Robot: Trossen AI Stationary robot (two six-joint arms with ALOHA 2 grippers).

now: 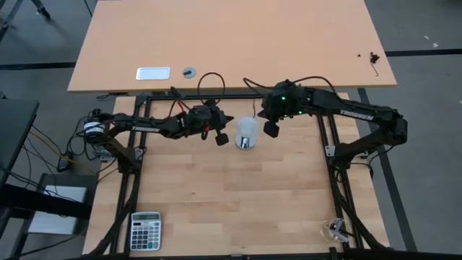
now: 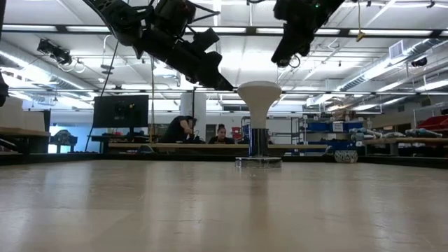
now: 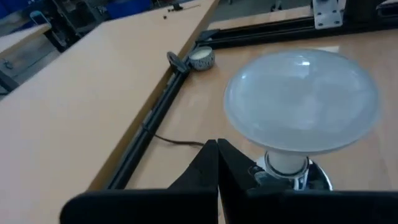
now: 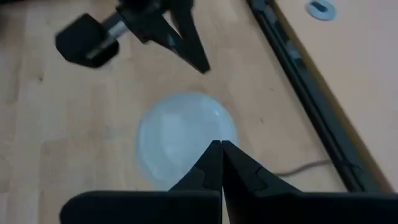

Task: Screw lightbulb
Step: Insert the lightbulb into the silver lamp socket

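The white frosted lightbulb (image 1: 246, 132) stands upright near the table's far middle, dome up. Its narrow neck sits in a round silvery socket base (image 2: 258, 161) resting on the table. My left gripper (image 3: 217, 144) is shut and hangs just left of the dome (image 3: 301, 99), pointing at it, with a small gap between them. My right gripper (image 4: 221, 144) is shut and hovers above the dome (image 4: 183, 134) on its right side, slanting down, clear of it. In the low view, both grippers (image 2: 227, 85) (image 2: 280, 61) are off the bulb (image 2: 260, 94).
A thin dark cord (image 3: 177, 142) runs from the socket toward the black frame rail (image 3: 155, 112) at the table's far edge. A small bowl (image 3: 201, 57) sits by that rail. A calculator (image 1: 146, 230) lies at the near left corner. A second table (image 1: 238, 36) stands beyond.
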